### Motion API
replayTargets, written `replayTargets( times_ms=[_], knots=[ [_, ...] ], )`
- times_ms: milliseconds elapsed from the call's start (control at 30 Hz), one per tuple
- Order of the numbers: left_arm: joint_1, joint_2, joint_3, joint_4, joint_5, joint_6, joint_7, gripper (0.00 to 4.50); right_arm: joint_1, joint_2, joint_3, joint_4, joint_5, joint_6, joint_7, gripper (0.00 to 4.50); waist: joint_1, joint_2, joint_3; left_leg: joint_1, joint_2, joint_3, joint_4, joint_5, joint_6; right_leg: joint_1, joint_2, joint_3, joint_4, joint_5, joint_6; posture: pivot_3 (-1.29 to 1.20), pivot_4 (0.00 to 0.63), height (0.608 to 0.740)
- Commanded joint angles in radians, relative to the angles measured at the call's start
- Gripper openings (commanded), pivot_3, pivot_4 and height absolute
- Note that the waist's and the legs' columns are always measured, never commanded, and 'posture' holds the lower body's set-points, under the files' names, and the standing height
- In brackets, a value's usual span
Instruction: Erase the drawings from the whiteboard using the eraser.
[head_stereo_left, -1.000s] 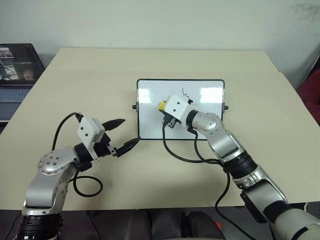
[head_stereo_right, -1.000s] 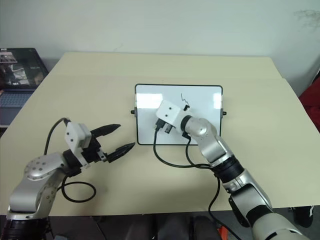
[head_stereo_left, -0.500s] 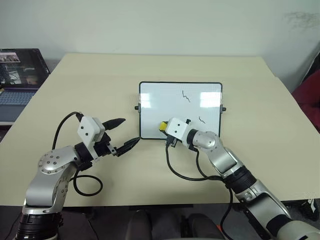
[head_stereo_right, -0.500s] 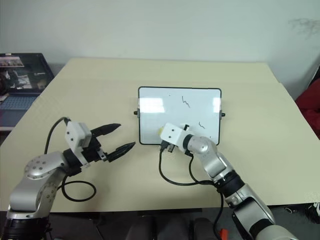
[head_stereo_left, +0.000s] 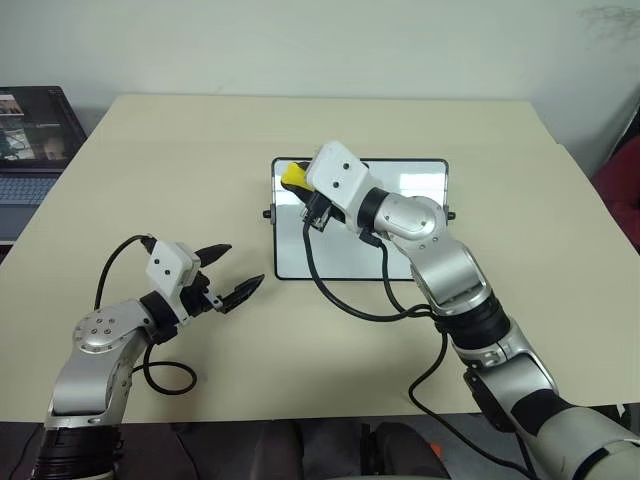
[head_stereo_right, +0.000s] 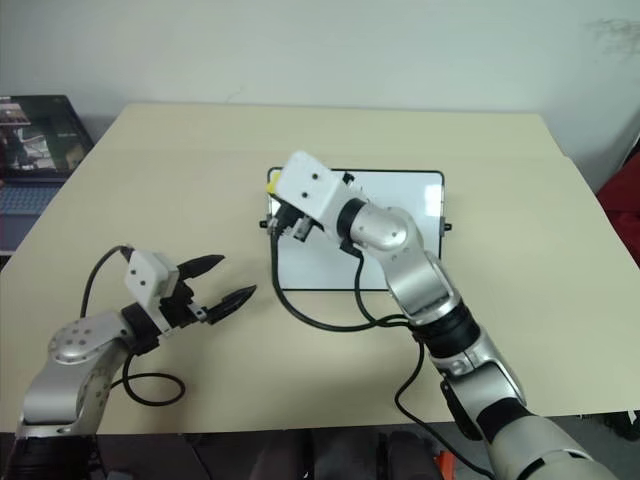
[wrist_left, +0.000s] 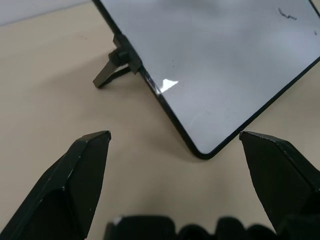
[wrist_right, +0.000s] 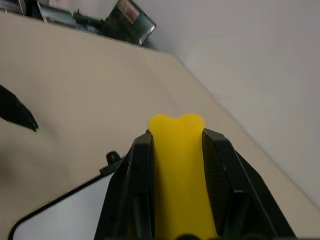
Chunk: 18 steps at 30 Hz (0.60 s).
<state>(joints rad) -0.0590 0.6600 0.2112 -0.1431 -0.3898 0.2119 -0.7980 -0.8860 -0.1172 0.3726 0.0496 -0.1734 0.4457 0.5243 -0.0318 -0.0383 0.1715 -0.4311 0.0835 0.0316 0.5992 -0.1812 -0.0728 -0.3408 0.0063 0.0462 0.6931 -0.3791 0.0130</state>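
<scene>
Eraser clamped in right claw above whiteboard; left claw apart.

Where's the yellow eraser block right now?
The yellow eraser block is clamped in the right gripper, raised over the far-left corner of the black-framed whiteboard.

An office or lab room — a plain white wall runs across the top of the frame, a broad beige bench spans the middle, and at the upper left an open laptop sits lit beside the bench — little else furnishes it.
</scene>
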Motion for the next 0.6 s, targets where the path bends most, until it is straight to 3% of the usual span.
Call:
replayTargets(
  times_ms=[33, 267, 600],
  knots=[
    [0.000, 0.000, 0.008, -0.011, 0.007, -0.025, -0.005, 4.50, -0.053, 0.030, 0.012, 0.164, -0.025, -0.086, -0.038, 0.99, 0.000, 0.000, 0.000, 0.000, 0.000, 0.000, 0.000, 0.000, 0.000, 0.000, -0.001, 0.000, 0.000, 0.000, 0.000, 0.00, 0.150, 0.740],
    [0.011, -0.006, -0.005, -0.031, 0.007, -0.026, -0.005, 4.50, -0.092, 0.068, 0.032, 0.345, -0.062, -0.201, -0.072, 0.99, -0.001, 0.000, 0.001, 0.000, 0.000, 0.001, 0.000, 0.000, 0.000, -0.002, -0.001, 0.000, 0.003, 0.000, 0.000, 0.00, 0.150, 0.740],
    [-0.018, 0.002, -0.032, -0.035, 0.005, -0.015, -0.048, 4.50, 0.034, 0.053, 0.127, 0.341, -0.111, -0.202, 0.006, 0.99, -0.001, 0.000, 0.000, 0.000, 0.000, 0.000, 0.000, 0.000, 0.000, -0.001, -0.001, 0.000, 0.004, 0.000, 0.000, 0.00, 0.150, 0.740]
  ],
)
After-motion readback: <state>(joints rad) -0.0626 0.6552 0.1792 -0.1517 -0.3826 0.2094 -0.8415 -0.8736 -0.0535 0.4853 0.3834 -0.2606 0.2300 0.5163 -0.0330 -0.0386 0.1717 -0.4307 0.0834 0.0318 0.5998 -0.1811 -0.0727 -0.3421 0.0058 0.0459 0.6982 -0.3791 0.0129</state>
